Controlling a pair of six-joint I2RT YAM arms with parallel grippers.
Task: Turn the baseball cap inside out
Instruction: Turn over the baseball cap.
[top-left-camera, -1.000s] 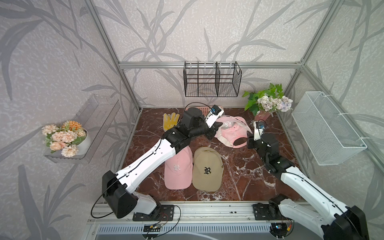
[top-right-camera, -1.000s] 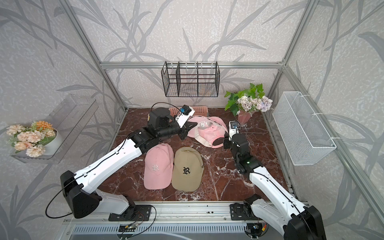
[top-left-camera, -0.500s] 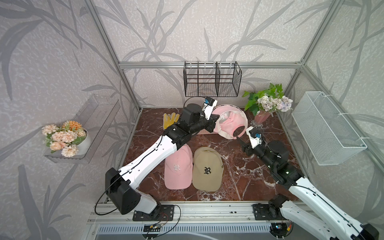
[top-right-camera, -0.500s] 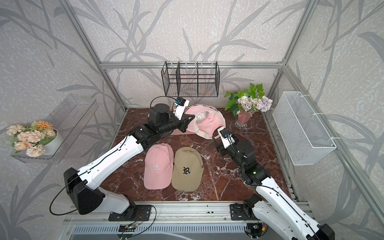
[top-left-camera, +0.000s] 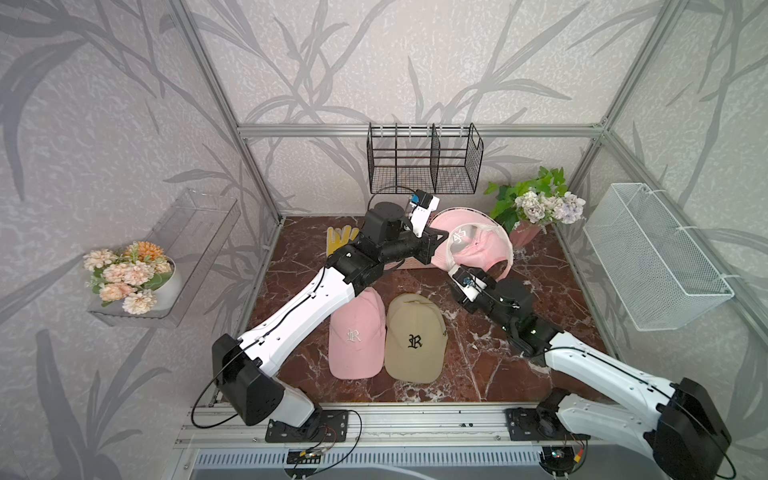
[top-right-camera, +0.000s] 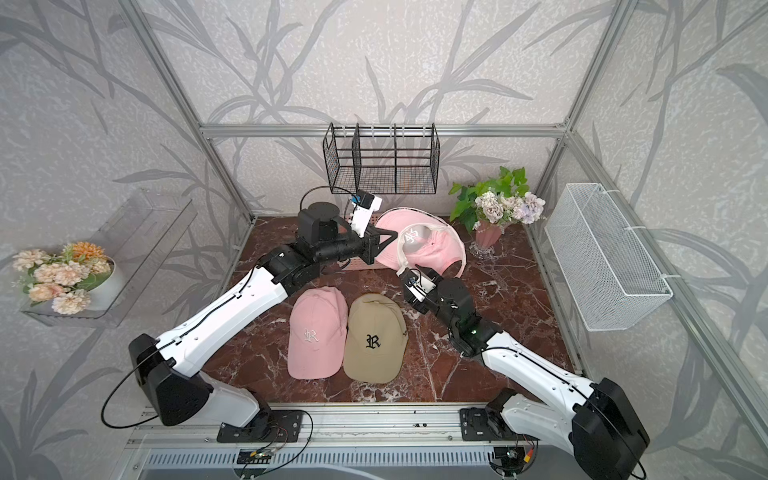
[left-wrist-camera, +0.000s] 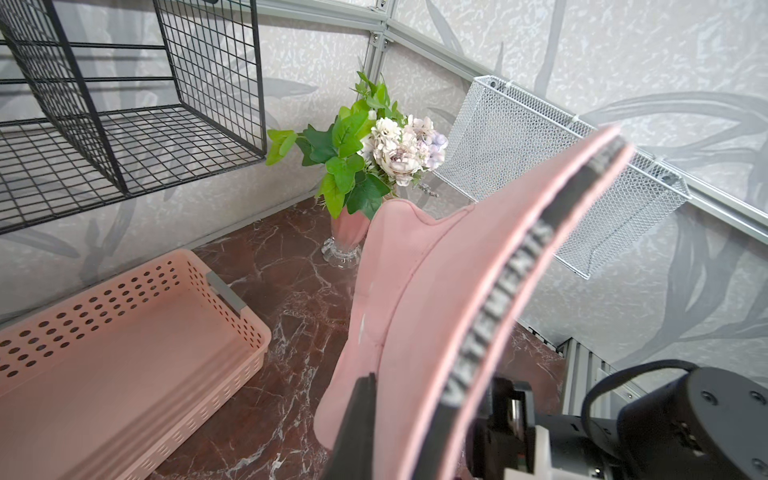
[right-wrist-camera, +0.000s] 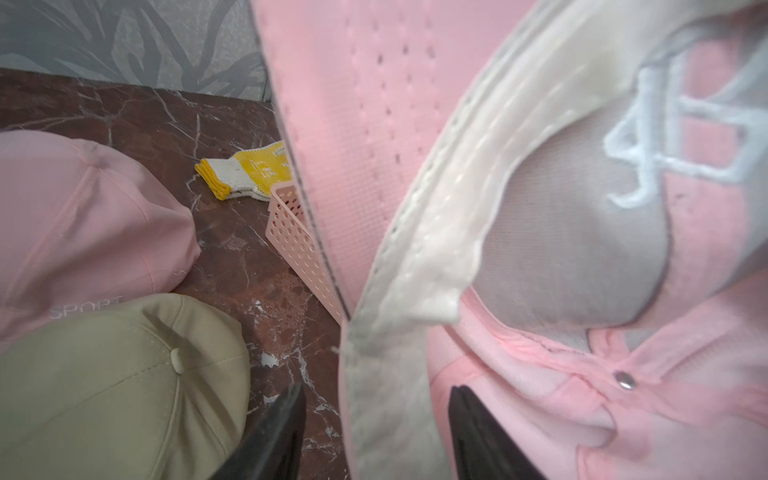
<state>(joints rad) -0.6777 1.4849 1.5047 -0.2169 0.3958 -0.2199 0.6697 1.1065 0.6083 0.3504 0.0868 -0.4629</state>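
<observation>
Cap brim (left-wrist-camera: 478, 291) was clamped by left fingers (left-wrist-camera: 357, 428); sweatband (right-wrist-camera: 415, 249) was straddled by parted right fingers (right-wrist-camera: 274, 436); crown (top-left-camera: 484, 251) eversion was judged outstanding.

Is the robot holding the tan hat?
No, the tan cap lies on the table; the left gripper pinches a pink cap.

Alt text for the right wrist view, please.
The inside of a pink mesh cap dominates the view, the open jaws of the right gripper astride its white sweatband. Beyond, a tan cap, a plain pink cap, a yellow glove and a pink basket on the table.
</observation>
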